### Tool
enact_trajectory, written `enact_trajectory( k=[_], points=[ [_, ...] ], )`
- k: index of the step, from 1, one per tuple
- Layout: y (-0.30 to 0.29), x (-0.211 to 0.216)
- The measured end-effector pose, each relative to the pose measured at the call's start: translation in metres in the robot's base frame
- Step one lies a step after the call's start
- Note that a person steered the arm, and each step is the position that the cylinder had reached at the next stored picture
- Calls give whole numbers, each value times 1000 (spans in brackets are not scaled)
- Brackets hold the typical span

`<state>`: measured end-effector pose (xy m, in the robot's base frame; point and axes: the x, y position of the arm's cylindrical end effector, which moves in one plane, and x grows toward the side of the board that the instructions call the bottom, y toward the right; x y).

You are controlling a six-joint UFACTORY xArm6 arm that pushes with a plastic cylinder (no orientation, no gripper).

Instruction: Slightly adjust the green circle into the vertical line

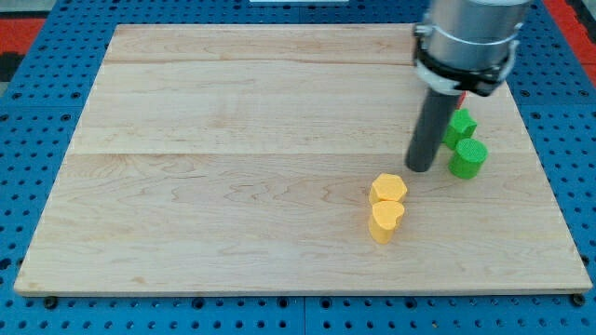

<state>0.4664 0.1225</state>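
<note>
My tip (421,168) rests on the pale wooden table (233,186), no fingers to close. The matte green circle block (468,158) sits just right; another green block (459,124) above; two yellow blocks (387,190) (386,221) below-left.

Wooden board (233,140) open across whole left and centre of frame. My tip (421,168) at right of centre, just left of green circle (468,158); second green block (460,124) just above it. Yellow hexagon (388,189) and yellow heart (386,221) touching, stacked below-left of tip, narrow gap between.
</note>
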Motion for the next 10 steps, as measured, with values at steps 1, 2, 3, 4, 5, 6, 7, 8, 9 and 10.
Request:
enact_trajectory(
  k=[1, 2, 3, 4, 5, 6, 7, 8, 9, 10],
  points=[
    [-19, 29],
    [36, 47],
    [109, 47],
    [157, 44],
    [167, 29],
    [166, 12],
    [161, 6],
    [145, 6],
    [126, 6],
    [121, 6]
  ],
)
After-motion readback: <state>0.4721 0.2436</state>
